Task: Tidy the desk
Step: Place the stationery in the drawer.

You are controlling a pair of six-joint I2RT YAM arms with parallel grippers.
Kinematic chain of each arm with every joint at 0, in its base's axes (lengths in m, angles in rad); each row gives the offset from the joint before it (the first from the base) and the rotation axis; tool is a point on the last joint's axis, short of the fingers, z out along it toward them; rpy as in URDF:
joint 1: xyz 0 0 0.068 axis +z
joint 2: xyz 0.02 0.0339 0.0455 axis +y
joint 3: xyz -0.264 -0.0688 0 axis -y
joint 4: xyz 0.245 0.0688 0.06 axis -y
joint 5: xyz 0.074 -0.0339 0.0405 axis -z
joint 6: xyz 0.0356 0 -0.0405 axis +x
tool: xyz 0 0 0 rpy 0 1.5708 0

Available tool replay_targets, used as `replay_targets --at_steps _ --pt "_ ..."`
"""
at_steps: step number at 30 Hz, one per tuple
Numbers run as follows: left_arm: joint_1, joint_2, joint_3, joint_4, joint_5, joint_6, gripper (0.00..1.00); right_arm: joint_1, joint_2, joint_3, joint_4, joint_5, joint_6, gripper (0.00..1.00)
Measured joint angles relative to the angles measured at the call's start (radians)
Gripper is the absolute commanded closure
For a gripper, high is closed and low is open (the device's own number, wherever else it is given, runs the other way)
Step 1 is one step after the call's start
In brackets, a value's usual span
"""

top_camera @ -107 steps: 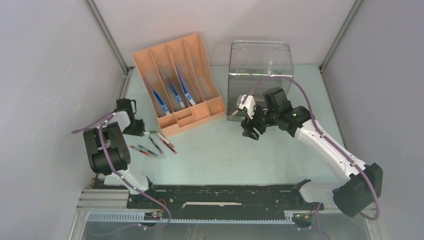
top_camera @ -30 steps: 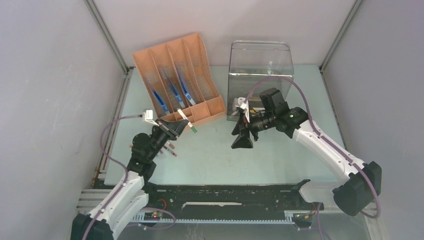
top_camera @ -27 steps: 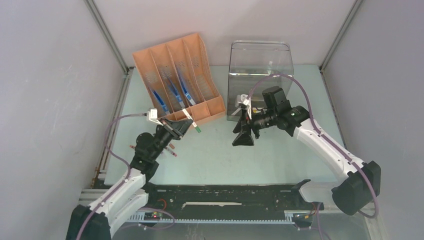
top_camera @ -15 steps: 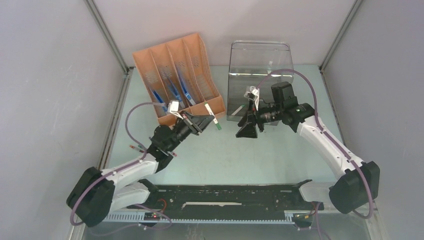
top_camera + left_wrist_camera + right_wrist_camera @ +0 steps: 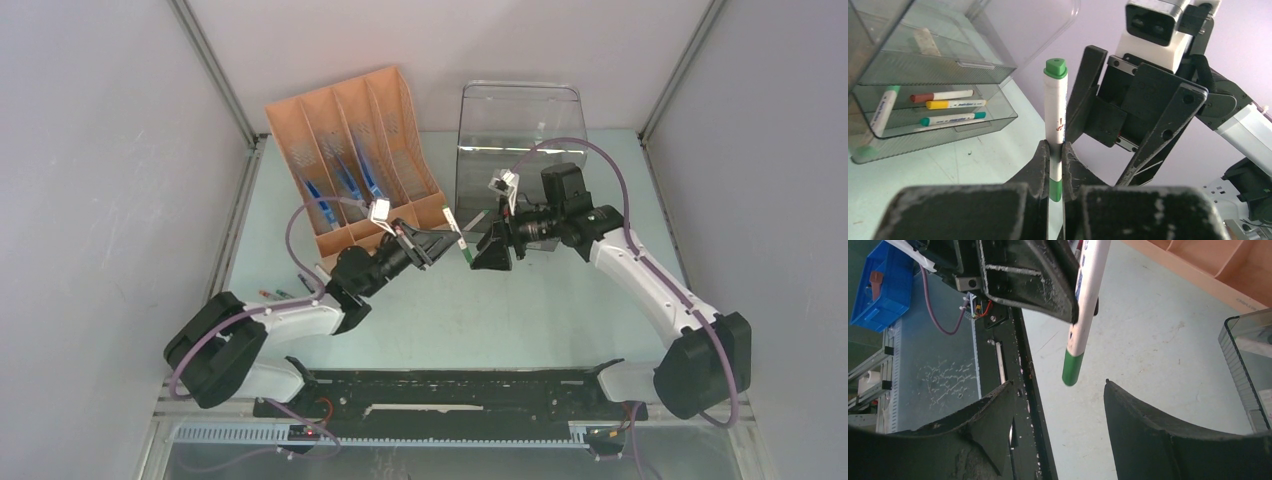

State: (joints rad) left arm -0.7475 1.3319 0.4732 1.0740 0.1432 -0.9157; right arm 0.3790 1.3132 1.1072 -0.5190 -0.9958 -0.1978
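Here the left gripper (image 5: pixel 440 238) is clamped on a white, green-capped marker (image 5: pixel 1055 115), its jaws pinching the barrel near one end. Facing it, the right gripper (image 5: pixel 1058 385) stands with jaws apart, the marker's green tip just before their gap. The desk (image 5: pixel 450 310) lies below both.

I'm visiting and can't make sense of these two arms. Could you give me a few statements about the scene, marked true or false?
1. The left gripper is shut on a green-capped white marker. True.
2. The right gripper grips that marker too. False: its jaws stand open, with the marker's free end between them.
3. The clear drawer unit is empty. False: several markers lie in it.
4. In the top view, the orange file organizer stands left of the clear drawer unit. True.
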Motion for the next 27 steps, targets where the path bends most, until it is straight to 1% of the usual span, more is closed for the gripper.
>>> replay_targets --at_steps 11,13,18,27 --pt "-0.041 0.079 0.029 0.079 0.002 -0.02 1.0 -0.005 0.018 0.0 0.009 0.005 0.029 0.3" --pt "-0.047 0.085 0.029 0.086 0.002 -0.023 1.0 -0.006 0.018 0.0 0.013 0.008 0.032 0.32" --pt "-0.056 0.095 0.04 0.094 0.01 -0.027 1.0 -0.011 0.019 0.0 0.023 0.013 0.045 0.39" --pt "-0.071 0.109 0.062 0.113 0.018 -0.026 1.0 -0.024 0.019 0.0 0.034 0.014 0.065 0.59"
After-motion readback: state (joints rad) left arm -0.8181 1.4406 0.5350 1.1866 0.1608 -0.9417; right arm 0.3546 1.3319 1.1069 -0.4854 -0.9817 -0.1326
